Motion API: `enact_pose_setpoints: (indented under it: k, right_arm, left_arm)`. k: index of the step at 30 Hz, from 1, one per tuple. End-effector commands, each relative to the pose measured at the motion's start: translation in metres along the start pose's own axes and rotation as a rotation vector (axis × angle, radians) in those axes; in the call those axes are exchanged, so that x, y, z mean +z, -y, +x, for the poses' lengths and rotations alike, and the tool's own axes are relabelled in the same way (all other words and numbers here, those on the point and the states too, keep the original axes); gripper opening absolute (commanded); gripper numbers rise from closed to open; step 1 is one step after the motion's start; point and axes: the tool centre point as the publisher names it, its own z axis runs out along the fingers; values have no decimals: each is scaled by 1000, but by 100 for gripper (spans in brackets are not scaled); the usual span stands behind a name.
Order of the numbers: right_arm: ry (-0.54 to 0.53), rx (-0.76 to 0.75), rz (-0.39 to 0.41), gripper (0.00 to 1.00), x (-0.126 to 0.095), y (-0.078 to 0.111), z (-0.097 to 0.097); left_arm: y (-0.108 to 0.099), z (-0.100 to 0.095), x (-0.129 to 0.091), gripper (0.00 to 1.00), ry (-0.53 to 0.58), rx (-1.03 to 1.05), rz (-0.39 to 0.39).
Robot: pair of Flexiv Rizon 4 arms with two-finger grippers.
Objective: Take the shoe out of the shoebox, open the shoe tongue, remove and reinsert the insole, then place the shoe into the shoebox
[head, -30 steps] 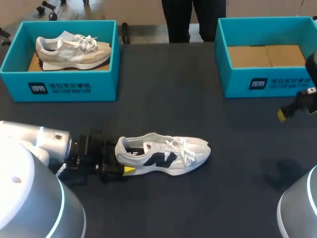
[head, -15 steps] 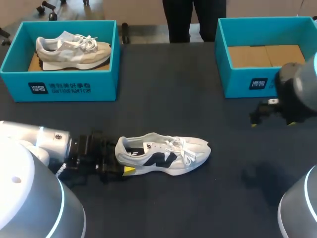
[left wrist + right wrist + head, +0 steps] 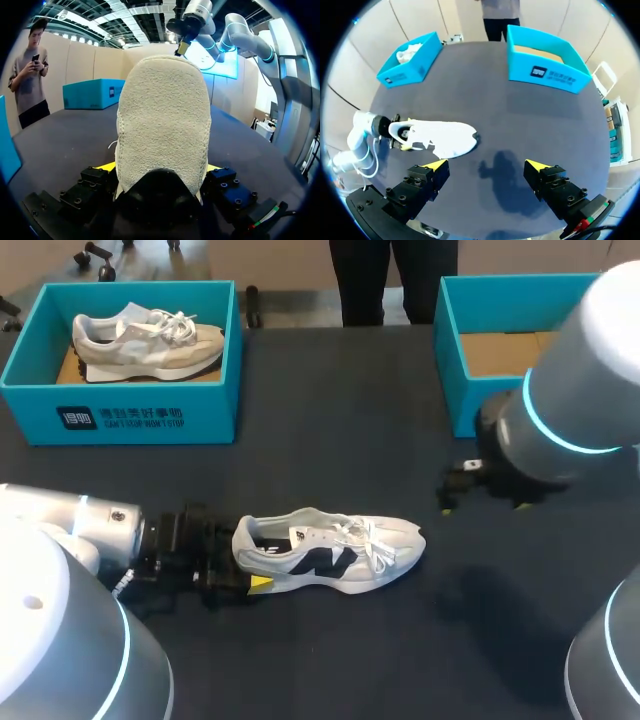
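White shoe (image 3: 330,548) with black side mark; dark grey table (image 3: 340,410); beyond the shoe, a teal shoebox (image 3: 205,400) holding a beige shoe (image 3: 140,342).

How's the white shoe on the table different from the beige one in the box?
The white shoe has a dark side logo; the beige shoe is tan-sided. The white shoe lies on the table, heel clamped in the left gripper; the beige shoe sits untouched in the shoebox. Both stand upright, white-laced.

The right gripper (image 3: 486,164) hangs fingers wide apart above the dark table (image 3: 520,115); ahead lies the white sneaker (image 3: 440,137), heel at the left gripper (image 3: 399,140); beyond, one teal shoebox (image 3: 547,76) holds cardboard (image 3: 540,53), the other shoebox (image 3: 404,75) a pale shoe (image 3: 410,49)
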Motion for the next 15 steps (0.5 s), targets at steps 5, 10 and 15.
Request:
enact_pose_setpoints:
  k: [5, 10, 15]
  right_arm:
    - [101, -70, 74, 100, 41, -18, 79]
    - [93, -103, 95, 100, 59, -21, 104]
    - [98, -110, 91, 100, 69, -22, 120]
  left_arm:
    - [1, -1, 0, 0, 0, 0, -4]
    - [1, -1, 0, 0, 0, 0, -4]
    - [1, -1, 0, 0, 0, 0, -4]
